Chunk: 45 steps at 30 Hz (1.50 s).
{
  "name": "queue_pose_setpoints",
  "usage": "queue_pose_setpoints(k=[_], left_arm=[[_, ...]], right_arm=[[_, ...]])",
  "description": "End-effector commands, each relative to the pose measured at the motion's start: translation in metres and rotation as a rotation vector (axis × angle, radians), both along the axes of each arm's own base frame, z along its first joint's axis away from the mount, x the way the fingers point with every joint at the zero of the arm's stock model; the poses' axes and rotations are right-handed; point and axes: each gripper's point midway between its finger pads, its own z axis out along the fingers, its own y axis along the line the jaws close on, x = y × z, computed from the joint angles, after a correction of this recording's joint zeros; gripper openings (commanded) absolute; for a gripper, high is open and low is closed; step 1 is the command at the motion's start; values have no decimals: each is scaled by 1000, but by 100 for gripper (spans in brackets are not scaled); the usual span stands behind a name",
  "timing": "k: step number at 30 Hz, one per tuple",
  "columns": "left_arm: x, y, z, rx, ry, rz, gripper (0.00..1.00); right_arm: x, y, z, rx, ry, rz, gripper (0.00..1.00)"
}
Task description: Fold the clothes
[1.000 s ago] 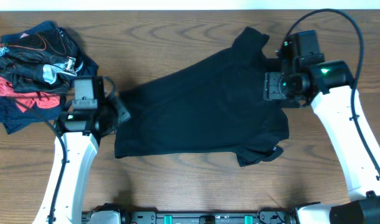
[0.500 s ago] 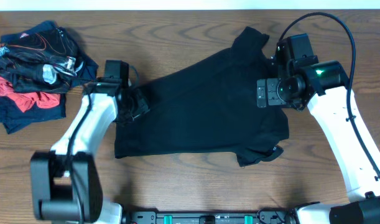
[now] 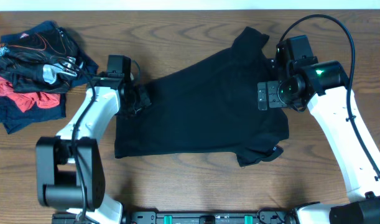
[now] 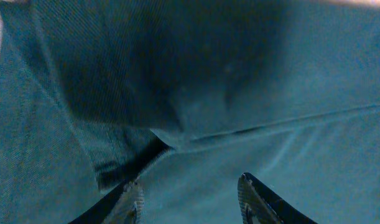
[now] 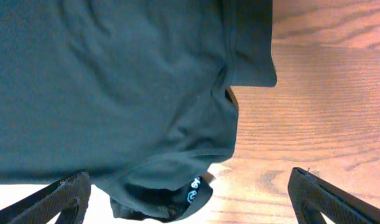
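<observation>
T-shirt (image 3: 202, 106) spread on table (image 3: 177, 186) | left gripper (image 4: 188, 193) half-parted over it | right gripper (image 5: 190, 186) wide above it

Robot lab: wooden table (image 3: 190, 186), mounted arms (image 3: 339, 127).

Overhead view: straight down from high up, taking in the whole brown wood-grain worktop (image 3: 196, 186) and the black short-sleeved T-shirt (image 3: 202, 106). Left wrist view: very close on that shirt's left part, cloth filling the frame. Right wrist view: higher, over the shirt's right edge and bare worktop.
</observation>
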Motion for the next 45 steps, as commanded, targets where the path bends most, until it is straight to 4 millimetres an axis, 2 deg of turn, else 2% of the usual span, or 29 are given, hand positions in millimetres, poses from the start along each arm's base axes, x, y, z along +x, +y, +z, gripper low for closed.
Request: queue_pose_setpoints(k=[1, 6, 7, 8, 10, 11, 15, 17, 21, 25, 27, 32, 36, 40, 45], left_arm=[[5, 2, -13, 20, 20, -9, 51], [10, 2, -26, 20, 25, -9, 51], [12, 1, -27, 20, 21, -9, 48], [13, 1, -27, 19, 15, -9, 36], [18, 1, -25, 18, -4, -9, 21], [20, 1, -25, 18, -11, -8, 10], [23, 1, -24, 17, -25, -5, 11], [24, 1, -24, 16, -30, -5, 6], [23, 1, -24, 16, -26, -5, 6], [24, 1, -21, 16, -27, -6, 6], [24, 1, -18, 17, -21, -6, 6], [26, 0, -12, 17, -14, -10, 6], [29, 0, -6, 17, -16, -10, 6], [30, 0, -5, 16, -19, -10, 6], [30, 0, -5, 16, -19, -10, 6]], right_arm=[[-1, -2, 8, -16, -15, 10, 99], [-8, -3, 6, -24, 15, 11, 99], [-9, -3, 6, -25, 19, 12, 99], [-10, -4, 6, -26, 23, 11, 99], [-11, -4, 6, -27, 29, 11, 99], [-12, -4, 6, -28, 31, 10, 99], [-12, -4, 6, -26, 32, 3, 99], [-12, -4, 6, -25, 32, 1, 99], [-8, -5, 6, -20, 15, -7, 99], [7, -12, 4, -11, -15, -31, 99], [15, -20, -5, -21, 1, -27, 99], [33, -36, -49, -47, 97, -33, 99], [55, -40, -82, -58, 148, -47, 99], [90, -37, -86, -62, 107, -48, 99], [144, -31, -70, -58, 9, -21, 98]])
